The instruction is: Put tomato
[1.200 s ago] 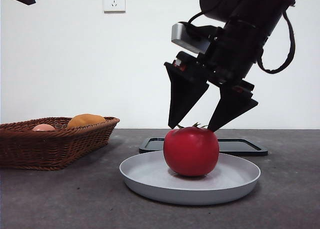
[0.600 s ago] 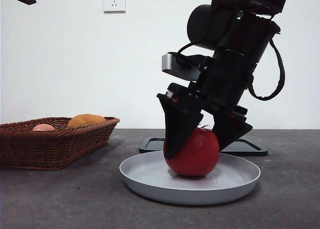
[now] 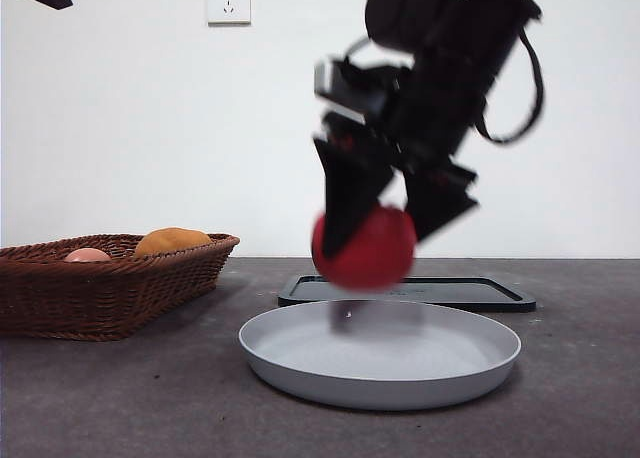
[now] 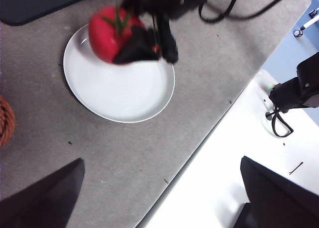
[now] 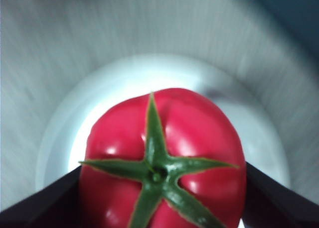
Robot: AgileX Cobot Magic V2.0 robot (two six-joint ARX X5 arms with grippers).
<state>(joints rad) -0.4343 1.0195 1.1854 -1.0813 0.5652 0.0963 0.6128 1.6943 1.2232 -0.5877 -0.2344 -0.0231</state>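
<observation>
A robot lab bench, by the look of it: a bare white wall (image 3: 150, 128) with 1 power socket (image 3: 228, 0) at the upper left of the front view, a plain grey tabletop (image 3: 120, 398), and, at the right of the left wrist view, loose cables (image 4: 277, 124) on a white surface (image 4: 239, 138).

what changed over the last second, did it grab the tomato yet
Yes. The right gripper came down over the tomato, shut on it and lifted it clear of the grey plate, where it had been resting. The wicker basket with its two fruits, the black tray behind and the waiting left gripper stayed put.
</observation>
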